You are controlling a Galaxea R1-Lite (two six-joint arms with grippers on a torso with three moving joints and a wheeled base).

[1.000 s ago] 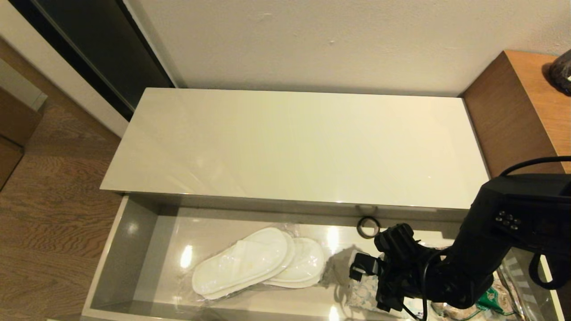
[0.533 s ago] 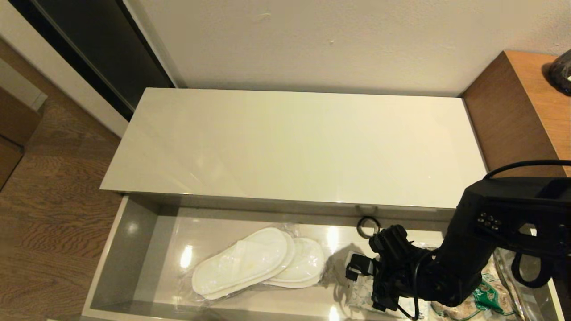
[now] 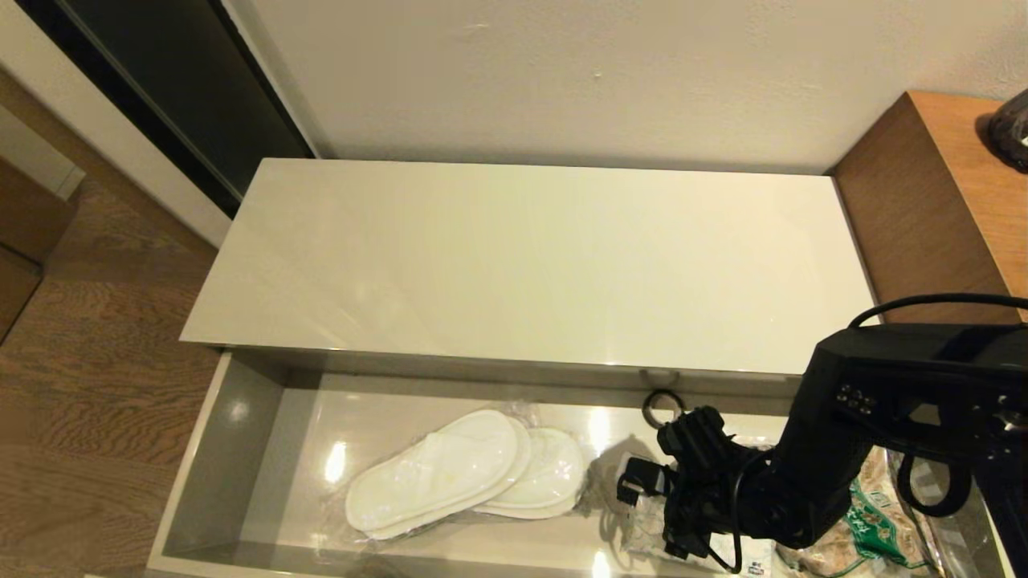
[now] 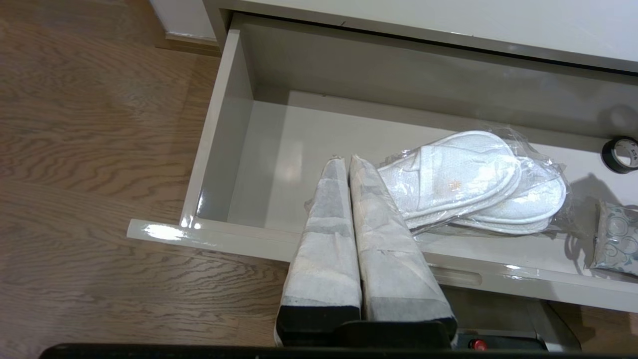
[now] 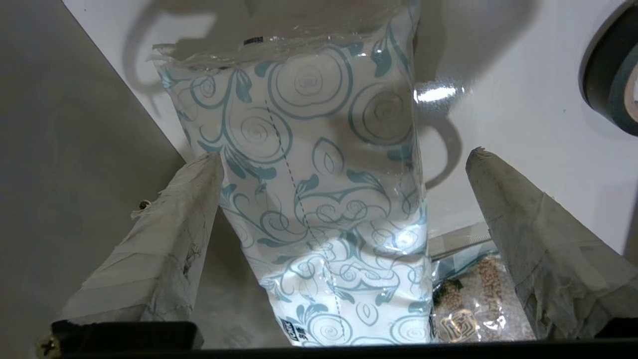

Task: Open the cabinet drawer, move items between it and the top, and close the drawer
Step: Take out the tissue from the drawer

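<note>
Right gripper (image 5: 344, 164) hangs low inside the cabinet drawer (image 3: 233, 449), its taped fingers (image 5: 164, 234) spread wide on either side of the tissue pack (image 5: 319, 214). One finger stands just beside the pack's long edge; whether it touches cannot be told, while the other finger stands clearly apart from the opposite edge. The pack lies flat on the drawer floor with its long axis running away from the wrist, so the fingers straddle its short width, which looks like the right bearing for a squeeze across it. From the pack outward, the brown snack bag (image 3: 871, 522) lies just beside it toward the drawer's right end, and the small black ring (image 3: 660, 408) sits near the drawer's back wall. The slippers (image 3: 466, 474) lie in their clear wrap well apart from the pack, toward the drawer's middle. Beyond the drawer's back wall, the top (image 3: 530, 257) carries nothing.

Left gripper (image 4: 349, 164), fingers pressed together, hovers over the drawer's front edge near the slippers, farther from the pack.

In the head view the right arm hides most of the pack, and the drawer's front edge is cut off.
</note>
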